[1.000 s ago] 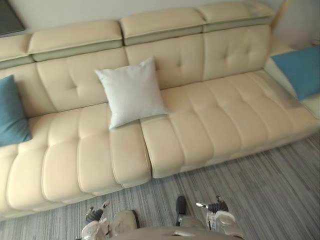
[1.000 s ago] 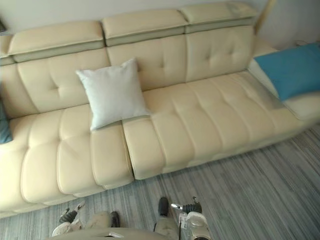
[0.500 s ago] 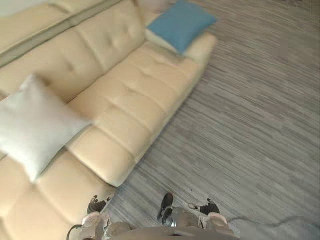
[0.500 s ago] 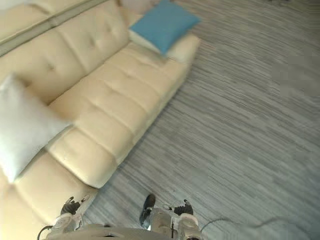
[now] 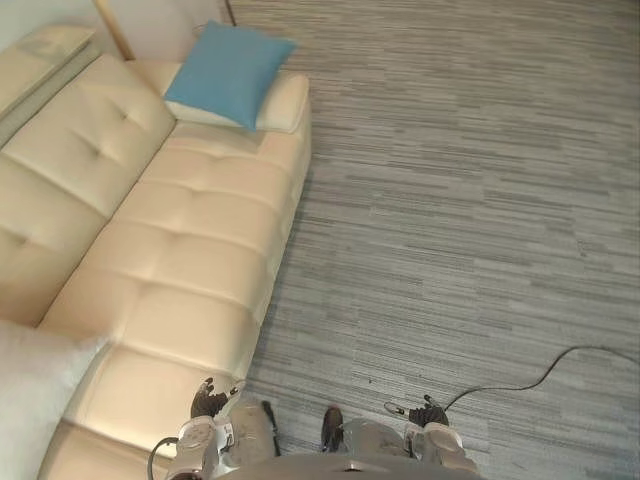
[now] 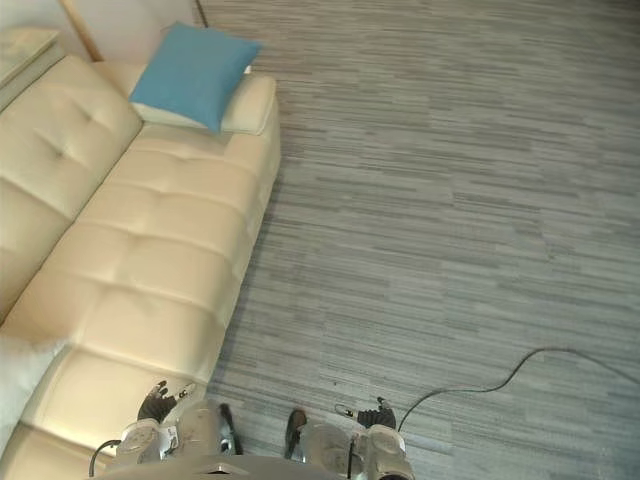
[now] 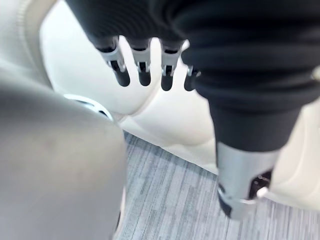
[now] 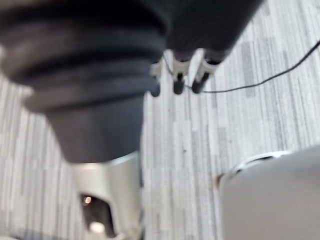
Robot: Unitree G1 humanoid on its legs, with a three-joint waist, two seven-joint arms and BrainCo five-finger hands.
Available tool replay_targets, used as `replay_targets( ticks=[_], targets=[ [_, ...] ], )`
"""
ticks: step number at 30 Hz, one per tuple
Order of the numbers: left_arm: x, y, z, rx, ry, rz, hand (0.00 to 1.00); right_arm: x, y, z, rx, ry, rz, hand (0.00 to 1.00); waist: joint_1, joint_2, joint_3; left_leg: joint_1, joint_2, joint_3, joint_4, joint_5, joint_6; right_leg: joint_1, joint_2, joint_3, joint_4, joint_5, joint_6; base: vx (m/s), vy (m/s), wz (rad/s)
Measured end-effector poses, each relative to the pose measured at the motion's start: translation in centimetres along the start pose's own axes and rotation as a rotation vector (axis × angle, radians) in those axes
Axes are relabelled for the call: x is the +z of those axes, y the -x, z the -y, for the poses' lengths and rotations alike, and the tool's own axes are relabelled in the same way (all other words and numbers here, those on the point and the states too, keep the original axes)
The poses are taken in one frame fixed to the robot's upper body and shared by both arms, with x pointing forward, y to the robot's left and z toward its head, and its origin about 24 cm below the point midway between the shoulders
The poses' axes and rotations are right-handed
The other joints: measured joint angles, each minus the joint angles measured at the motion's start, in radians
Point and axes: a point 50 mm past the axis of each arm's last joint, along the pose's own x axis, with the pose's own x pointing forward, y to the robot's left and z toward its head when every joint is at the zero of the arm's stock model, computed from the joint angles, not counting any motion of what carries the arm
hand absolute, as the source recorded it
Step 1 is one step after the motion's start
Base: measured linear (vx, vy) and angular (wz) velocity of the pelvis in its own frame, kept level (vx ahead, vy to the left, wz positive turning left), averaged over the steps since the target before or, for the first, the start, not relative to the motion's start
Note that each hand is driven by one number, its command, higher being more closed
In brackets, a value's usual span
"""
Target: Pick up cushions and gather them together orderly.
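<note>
blue cushion [image 5: 228,62] on sofa [image 5: 180,260] end; wrist views show left robot hand [image 7: 144,70], right robot hand [image 8: 178,85] slack, empty.

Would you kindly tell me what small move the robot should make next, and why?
Probably a step forward along the sofa toward the blue cushion, which lies on the far armrest, well beyond reach. The left hand and right hand hang low, open and empty; the white cushion sits apart at the near end.
</note>
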Motion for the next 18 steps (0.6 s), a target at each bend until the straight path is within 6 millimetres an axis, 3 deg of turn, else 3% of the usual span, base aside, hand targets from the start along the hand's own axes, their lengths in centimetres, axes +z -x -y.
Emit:
replay_targets(
  ticks=[1, 2, 3, 5, 6, 7, 8, 9, 10, 11, 13, 16, 18],
  targets=[
    [0.1, 0.1, 0.4, -0.007, 0.007, 0.007, 0.0, 0.2, 0.0, -0.1, -0.008, -0.02, 0.008, 0.0, 0.015, 0.003, -0.002, -0.008, -0.035, -0.039, -0.187, 0.047, -0.011, 0.013, 0.0, 0.04, -0.017, -0.009, 0.015, 0.24, 0.13, -0.87],
    [0.1, 0.1, 0.4, -0.008, 0.006, 0.006, 0.0, 0.2, 0.0, -0.1, -0.01, -0.023, 0.009, 0.0, 0.017, 0.004, -0.004, -0.008, -0.042, -0.056, -0.255, 0.067, -0.008, 0.019, 0.001, 0.053, -0.022, -0.013, 0.023, 0.33, 0.183, -1.2],
    [0.2, 0.0, 0.5, -0.01, 0.006, 0.009, 0.0, 0.1, 0.1, -0.4, -0.014, -0.036, 0.003, 0.0, 0.029, -0.002, -0.01, -0.01, -0.056, -0.085, -0.342, 0.156, 0.006, 0.03, 0.001, 0.108, -0.023, -0.035, 0.043, 0.41, 0.231, -1.04],
    [-0.1, 0.1, 0.4, -0.007, 0.006, -0.001, 0.0, -0.1, 0.3, -0.7, -0.01, -0.055, -0.006, 0.0, 0.038, -0.006, -0.042, 0.005, -0.075, -0.085, -0.345, 0.224, 0.04, 0.032, -0.012, 0.161, -0.008, -0.07, 0.066, 0.55, 0.295, -1.0],
    [-0.1, 0.1, -0.2, 0.005, -0.002, 0.0, 0.0, -1.0, 0.6, -1.2, 0.0, -0.067, -0.029, 0.0, 0.035, -0.047, -0.052, 0.023, -0.094, -0.034, -0.3, 0.172, 0.059, 0.025, -0.051, 0.178, 0.067, -0.116, 0.116, 0.54, 0.263, -0.83],
    [-0.1, 0.0, -0.6, 0.014, -0.007, -0.002, 0.0, -1.3, 0.8, -1.7, 0.01, -0.077, -0.041, 0.0, 0.039, -0.07, -0.058, 0.05, -0.103, 0.003, -0.281, 0.142, 0.079, 0.004, -0.08, 0.176, 0.155, -0.14, 0.157, 0.53, 0.238, -0.78],
    [-0.1, 0.0, -0.7, 0.017, -0.01, -0.003, 0.0, -1.4, 0.9, -1.9, 0.014, -0.081, -0.045, 0.0, 0.038, -0.075, -0.059, 0.068, -0.105, 0.021, -0.274, 0.125, 0.086, -0.01, -0.09, 0.173, 0.212, -0.142, 0.17, 0.42, 0.169, -0.57],
    [-0.3, 0.0, -0.8, 0.017, -0.02, -0.012, 0.0, -1.2, 0.9, -2.0, 0.019, -0.084, -0.038, 0.0, 0.031, -0.077, -0.059, 0.106, -0.108, 0.043, -0.261, 0.093, 0.099, -0.045, -0.107, 0.166, 0.344, -0.126, 0.217, 0.48, 0.188, -0.51],
    [-0.5, 0.0, -0.7, 0.007, -0.044, -0.024, 0.0, -0.8, 0.8, -2.1, 0.023, -0.083, -0.026, 0.0, 0.024, -0.073, -0.057, 0.159, -0.114, 0.048, -0.264, 0.066, 0.11, -0.105, -0.13, 0.141, 0.518, -0.084, 0.288, 0.54, 0.2, -0.5],
    [-0.5, 0.0, -0.4, -0.003, -0.056, -0.024, 0.0, -0.4, 0.7, -2.0, 0.023, -0.084, -0.011, 0.0, 0.018, -0.068, -0.053, 0.224, -0.117, 0.047, -0.275, 0.037, 0.115, -0.154, -0.171, 0.066, 0.669, -0.081, 0.257, 0.41, 0.135, -0.32],
    [-0.7, 0.0, -0.3, -0.009, -0.064, -0.031, 0.0, 0.0, 0.7, -2.1, 0.025, -0.08, 0.006, 0.0, 0.004, -0.056, -0.047, 0.314, -0.117, 0.042, -0.326, 0.008, 0.107, -0.193, -0.224, -0.047, 0.722, -0.099, 0.2, 0.48, 0.071, -0.06],
    [-0.9, 0.0, -0.1, -0.014, -0.069, -0.048, 0.0, 0.6, 0.5, -2.1, 0.026, -0.079, 0.027, 0.0, -0.01, -0.052, -0.041, 0.441, -0.095, 0.045, -0.43, 0.007, 0.099, -0.256, -0.246, -0.174, 0.575, -0.128, 0.161, 0.43, -0.025, 0.02],
    [-0.8, -0.1, 0.1, -0.023, -0.089, -0.048, 0.0, 1.3, 0.2, -1.9, 0.024, -0.071, 0.043, 0.0, -0.025, -0.041, -0.036, 0.484, -0.069, 0.046, -0.478, 0.01, 0.094, -0.313, -0.234, -0.223, 0.414, -0.101, 0.148, 0.44, -0.091, 0.03]
  ],
)
